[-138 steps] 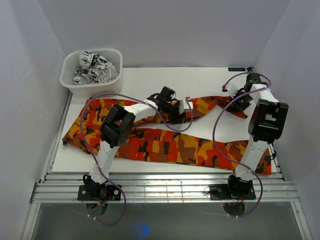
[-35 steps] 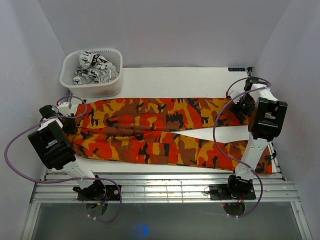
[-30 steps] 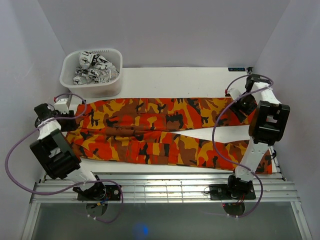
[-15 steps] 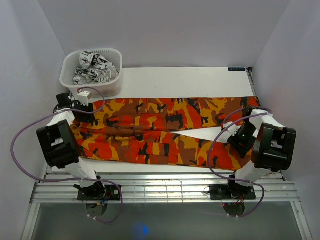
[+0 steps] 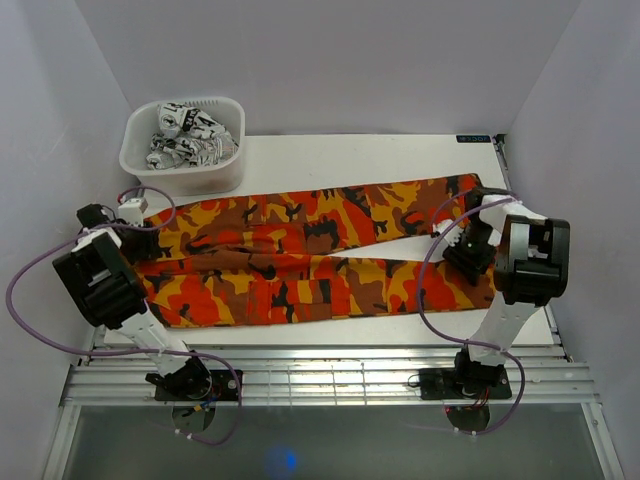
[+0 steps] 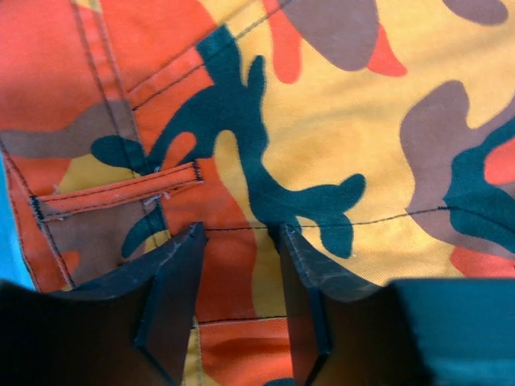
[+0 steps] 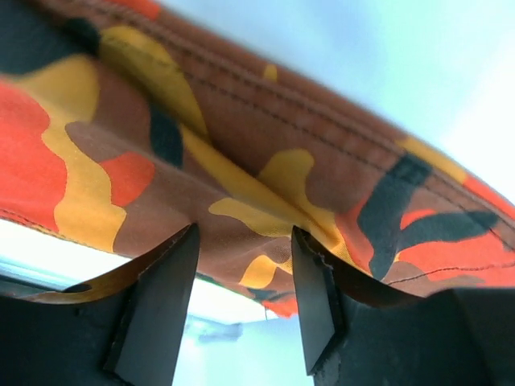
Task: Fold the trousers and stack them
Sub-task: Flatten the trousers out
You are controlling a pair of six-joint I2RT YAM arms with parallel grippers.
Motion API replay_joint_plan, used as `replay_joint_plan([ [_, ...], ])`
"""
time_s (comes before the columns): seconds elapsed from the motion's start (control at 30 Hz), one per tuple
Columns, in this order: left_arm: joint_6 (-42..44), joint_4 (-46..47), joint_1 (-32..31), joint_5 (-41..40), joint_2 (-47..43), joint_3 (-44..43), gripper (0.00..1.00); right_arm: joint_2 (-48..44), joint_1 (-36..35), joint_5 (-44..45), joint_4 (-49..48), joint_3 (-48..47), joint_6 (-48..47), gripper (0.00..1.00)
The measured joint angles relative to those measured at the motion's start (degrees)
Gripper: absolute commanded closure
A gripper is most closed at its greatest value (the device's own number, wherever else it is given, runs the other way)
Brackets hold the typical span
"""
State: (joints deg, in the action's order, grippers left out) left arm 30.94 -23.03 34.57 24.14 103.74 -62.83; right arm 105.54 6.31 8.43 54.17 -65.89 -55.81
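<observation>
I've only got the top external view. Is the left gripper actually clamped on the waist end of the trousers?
Observer: No. In the left wrist view the left gripper has its fingers apart, and the trousers lie flat under the gap.
Operator: Okay, and what about the right gripper at the leg end?
Observer: The right wrist view shows the cloth lying on the white table under the right gripper. The fingers are apart, so the cloth isn't pinched.
</observation>
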Motion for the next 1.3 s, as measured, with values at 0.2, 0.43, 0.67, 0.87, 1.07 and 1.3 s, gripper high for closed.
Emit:
replay_joint_plan([
  [0.2,5.27,-8.41,1.46,3.74,-1.05,-2.89,0.36,-0.42,-2.14,-7.93,-1.49,-6.99,0.37,0.4],
  [0.43,12.09,-15.13,-10.03,12.0,-11.52,-4.72,0.37,-3.78,-0.7,-11.37,-1.05,-12.96,-1.6,0.41],
  [0.67,11.23,-15.54,-32.96,16.02,-14.14,-4.74,0.38,5.49,-3.15,-10.91,-6.99,-21.86,-2.23,0.39],
  [0.87,6.93,-14.82,-41.24,16.11,-8.74,-4.98,0.38,6.88,-4.63,-7.87,-13.16,-12.74,-7.82,0.28],
  [1.07,5.27,-14.71,-41.48,15.28,-6.67,-4.92,0.39,1.16,-5.01,-6.84,-19.26,-4.68,-12.87,0.39],
  [1.3,9.01,-15.8,-41.55,13.22,-6.75,1.7,0.53,-2.32,-5.73,-5.51,-22.69,1.64,-15.96,0.92],
])
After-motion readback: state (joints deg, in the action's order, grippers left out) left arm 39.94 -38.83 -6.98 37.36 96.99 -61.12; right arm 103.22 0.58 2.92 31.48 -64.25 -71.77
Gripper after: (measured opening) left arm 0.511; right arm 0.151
